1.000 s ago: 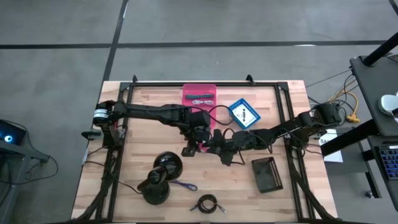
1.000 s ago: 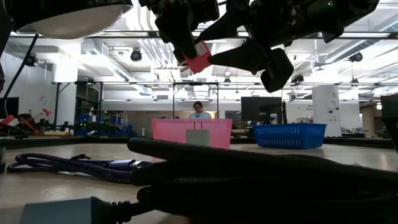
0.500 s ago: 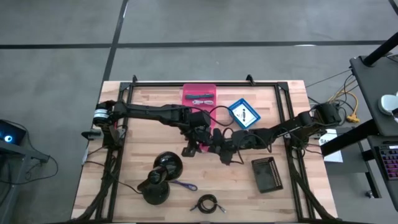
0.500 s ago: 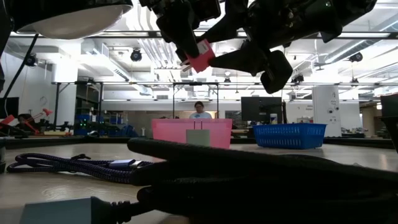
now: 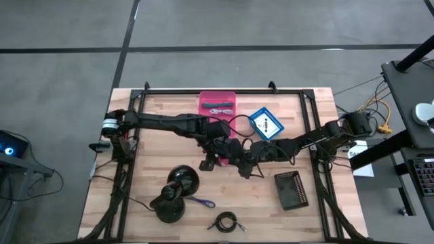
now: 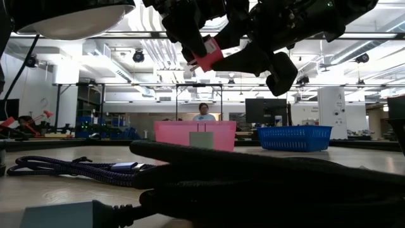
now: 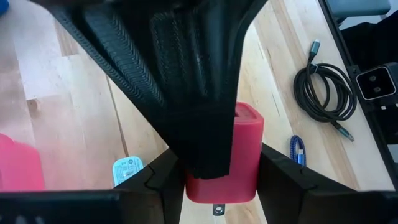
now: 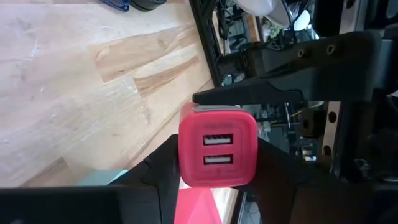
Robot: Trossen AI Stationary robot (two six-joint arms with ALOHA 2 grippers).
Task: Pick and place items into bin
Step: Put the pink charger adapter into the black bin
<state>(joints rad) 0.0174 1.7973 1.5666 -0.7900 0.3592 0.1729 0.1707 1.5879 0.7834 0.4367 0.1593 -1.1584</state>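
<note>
Pink cube [image 8: 217,152] sits pinched between both pincers at once, in the air over the middle of the table [image 5: 271,217]. My right pincer [image 8: 217,168] has its two dark fingers pressed to the cube's flanks, and the face with the two stacked ports looks straight back along that arm. My left pincer [image 7: 217,180] grips the same cube from the opposite side, narrow on it, its ribbed black fingers crossing the right arm's. So the cube lies dead ahead of each pincer, and neither arm is the nearer.

It is a squat block with rounded corners and no real long axis, a smooth matte plastic shell with a small metal tab on the underside.

In the high view the pink bin [image 5: 217,103] lies up-frame of the pincers, near the top centre. I judge that one pincer must let go before the cube can travel there.
</note>
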